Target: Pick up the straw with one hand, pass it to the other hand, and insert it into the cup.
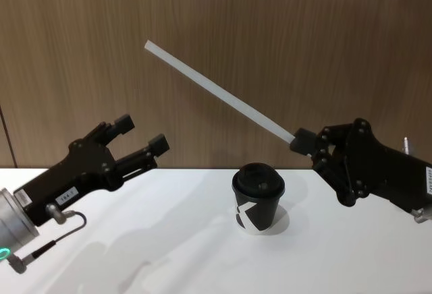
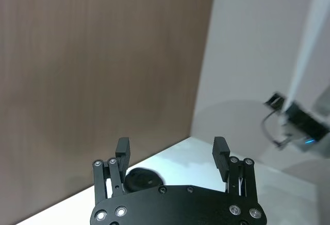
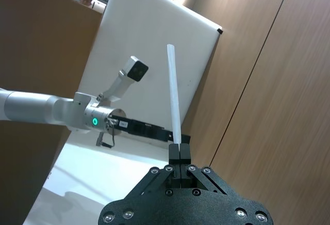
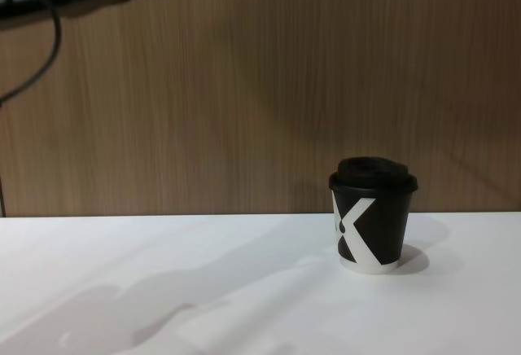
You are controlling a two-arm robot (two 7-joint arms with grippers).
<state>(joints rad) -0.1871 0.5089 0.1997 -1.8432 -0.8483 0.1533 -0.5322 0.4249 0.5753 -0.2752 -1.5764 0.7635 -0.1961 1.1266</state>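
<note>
My right gripper (image 1: 302,141) is up in the air at the right, shut on the lower end of the white straw (image 1: 219,90). The straw slants up and to the left, above the cup. The right wrist view has the straw (image 3: 172,91) rising from the closed fingertips (image 3: 179,151). My left gripper (image 1: 141,133) hovers open at the left with nothing between its fingers, below the straw's free end and apart from it. The black cup (image 1: 258,199) with its domed lid stands on the white table (image 1: 169,240) between the two grippers. The chest view sees the cup (image 4: 373,221) from the side.
A brown wood-panelled wall (image 1: 270,38) backs the table. The left arm's silver wrist with a green ring (image 1: 7,250) and a dark cable (image 1: 61,233) sits at the lower left. A white board (image 3: 149,44) stands behind the left arm in the right wrist view.
</note>
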